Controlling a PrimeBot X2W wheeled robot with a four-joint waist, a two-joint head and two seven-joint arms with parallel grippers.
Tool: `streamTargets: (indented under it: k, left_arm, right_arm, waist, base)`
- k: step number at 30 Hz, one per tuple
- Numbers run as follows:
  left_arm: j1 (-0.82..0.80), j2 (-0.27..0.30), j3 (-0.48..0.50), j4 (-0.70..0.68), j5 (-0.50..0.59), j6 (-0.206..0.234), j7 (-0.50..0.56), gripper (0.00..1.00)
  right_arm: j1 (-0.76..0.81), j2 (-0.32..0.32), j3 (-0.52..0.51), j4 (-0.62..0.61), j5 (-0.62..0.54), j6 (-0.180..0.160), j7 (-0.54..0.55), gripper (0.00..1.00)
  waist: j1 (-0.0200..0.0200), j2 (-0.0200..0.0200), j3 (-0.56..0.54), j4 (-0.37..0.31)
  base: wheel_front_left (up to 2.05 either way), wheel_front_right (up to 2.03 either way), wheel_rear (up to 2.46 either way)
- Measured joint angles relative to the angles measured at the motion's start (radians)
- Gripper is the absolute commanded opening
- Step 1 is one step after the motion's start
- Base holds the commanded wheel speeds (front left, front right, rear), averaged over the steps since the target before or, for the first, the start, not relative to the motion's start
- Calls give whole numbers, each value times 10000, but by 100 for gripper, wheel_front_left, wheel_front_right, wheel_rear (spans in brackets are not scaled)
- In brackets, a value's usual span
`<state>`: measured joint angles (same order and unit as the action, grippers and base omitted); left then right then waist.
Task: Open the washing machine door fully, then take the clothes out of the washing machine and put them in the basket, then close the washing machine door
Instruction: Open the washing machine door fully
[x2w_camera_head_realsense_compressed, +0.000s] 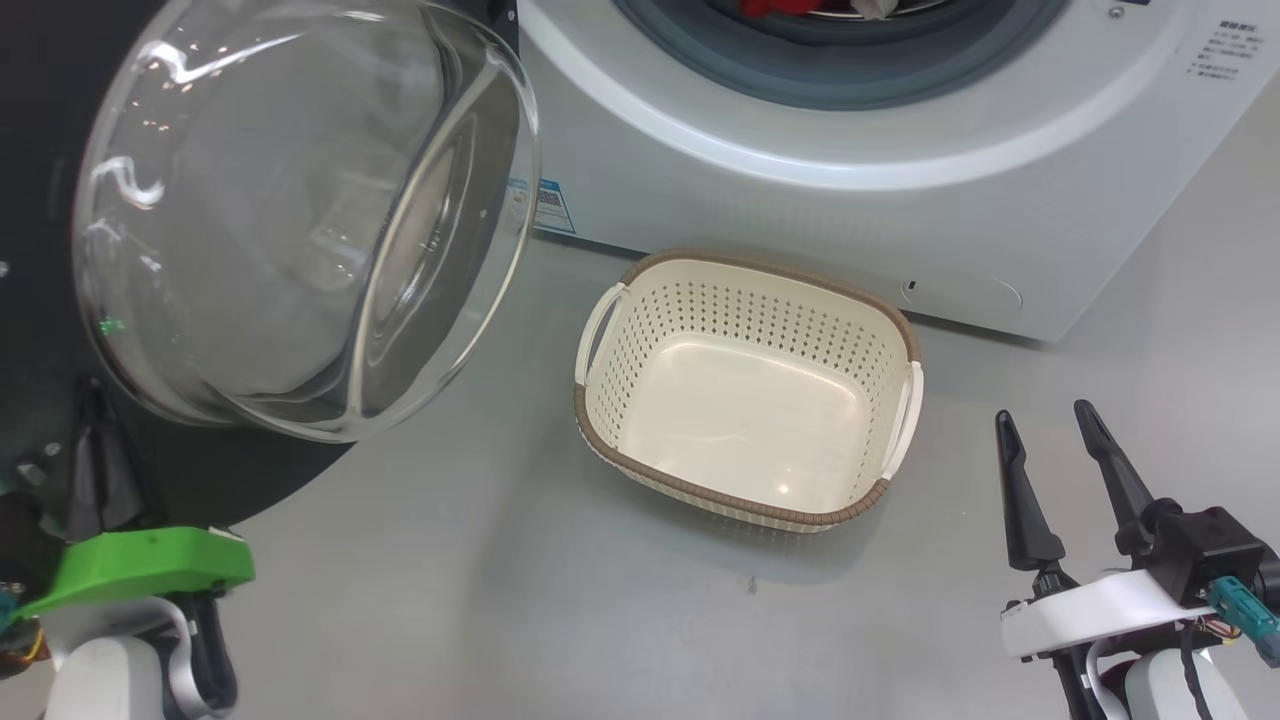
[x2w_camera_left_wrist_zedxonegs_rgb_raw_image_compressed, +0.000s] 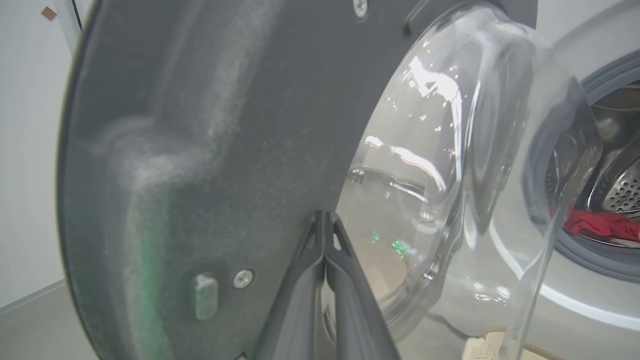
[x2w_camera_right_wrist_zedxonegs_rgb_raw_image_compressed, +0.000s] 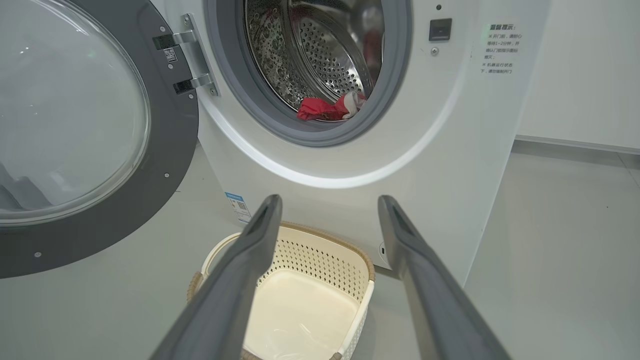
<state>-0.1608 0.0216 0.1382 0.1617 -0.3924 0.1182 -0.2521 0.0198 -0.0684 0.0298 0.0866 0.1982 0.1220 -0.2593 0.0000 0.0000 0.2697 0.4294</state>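
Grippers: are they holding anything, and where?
Nothing is held. The left gripper is shut empty by the washing machine door; the right gripper is open and empty.

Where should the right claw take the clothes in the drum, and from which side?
Probably the raised red bunch at the front of the clothes, near the grey gasket. Come straight in from the front, slightly above: the heap lies low in the drum, so a sideways approach would likely meet the rim. The right claw is open.
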Motion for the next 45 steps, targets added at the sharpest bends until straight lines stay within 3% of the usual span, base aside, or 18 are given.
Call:
streamTargets:
  k: [21,41,45]
  left_arm:
    - [-758,-56,1016,777,161,0,-2,0]
    - [288,-38,123,-153,226,8,-2,0]
    - [663,-19,-424,-568,98,8,0,0]
  right_arm:
    - [-287,-127,-12,-4,6,0,0,100]
    - [-317,-94,207,236,40,0,0,100]
    - [-315,-69,196,236,113,0,0,100]
  waist:
    - [0,0,261,-133]
    - [1,0,-276,-233]
    - [0,0,-371,-257]
  base:
    - [0,0,0]
    - [0,0,0]
    - [0,0,0]
